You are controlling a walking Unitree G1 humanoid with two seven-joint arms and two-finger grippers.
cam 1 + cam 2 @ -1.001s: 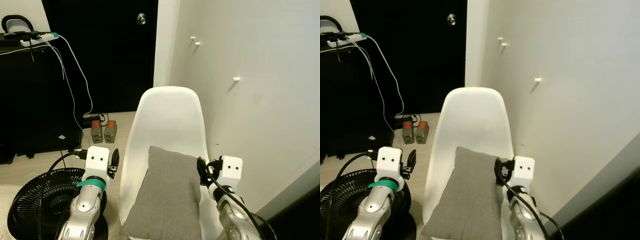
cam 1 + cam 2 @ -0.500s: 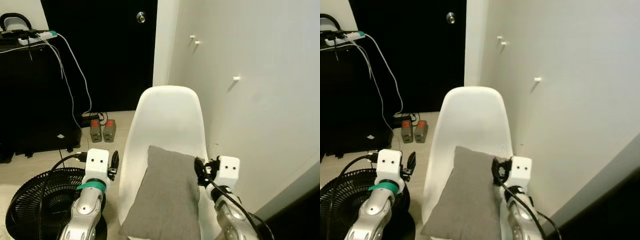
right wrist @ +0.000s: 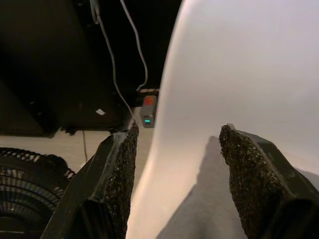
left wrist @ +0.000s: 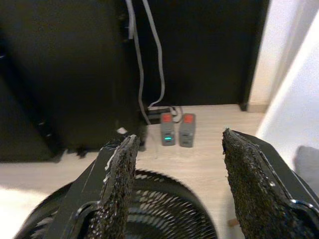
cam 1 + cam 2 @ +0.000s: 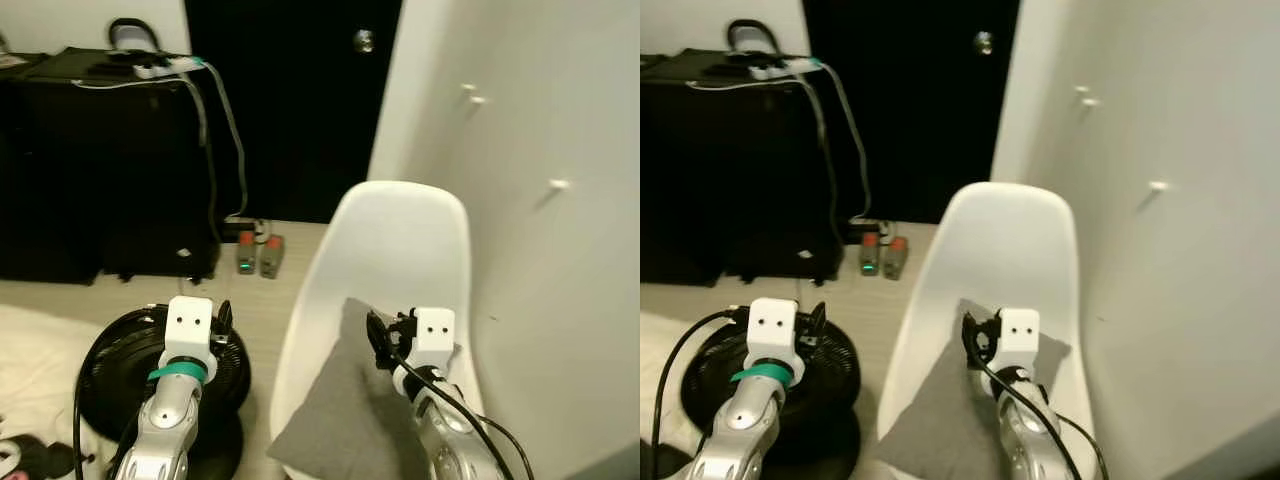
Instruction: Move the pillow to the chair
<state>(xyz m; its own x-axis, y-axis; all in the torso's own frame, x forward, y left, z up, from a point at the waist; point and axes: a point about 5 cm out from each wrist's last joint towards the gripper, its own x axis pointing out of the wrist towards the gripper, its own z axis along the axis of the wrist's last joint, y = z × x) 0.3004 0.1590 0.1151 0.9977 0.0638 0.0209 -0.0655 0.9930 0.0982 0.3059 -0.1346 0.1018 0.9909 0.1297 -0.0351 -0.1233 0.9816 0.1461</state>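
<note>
Pillow (image 5: pixel 345 420), grey and soft, is lying on the seat of the white chair (image 5: pixel 400 240), leaning with its upper corner against the lower backrest and its lower end spilling toward the seat's front edge at about 6 o'clock in the head views. Right gripper (image 3: pixel 177 164) is hovering over the pillow's upper part, just in front of the backrest, with its two black fingers (image 3: pixel 251 177) standing apart and nothing between them; the wrist view is showing the pale chair shell and a strip of grey fabric in the gap. Left gripper (image 4: pixel 177 169) is hanging at about 8 o'clock from the chair, above a black floor fan (image 5: pixel 120 360), its fingers (image 4: pixel 119 174) also spread wide and gripping nothing. Beyond the fan, toward 11 o'clock, two small grey chargers (image 5: pixel 257 256) with orange tops are sitting on the light wooden floor (image 5: pixel 120 300), one showing a green light, with white cables (image 5: pixel 225 120) running down to them from a power strip (image 5: pixel 165 68) on a black cabinet (image 5: pixel 90 170). A dark door (image 5: pixel 290 100) with a round knob (image 5: pixel 364 41) is standing at 12 o'clock, and a white wall (image 5: pixel 560 250) with small pegs is running along the chair's right side.
</note>
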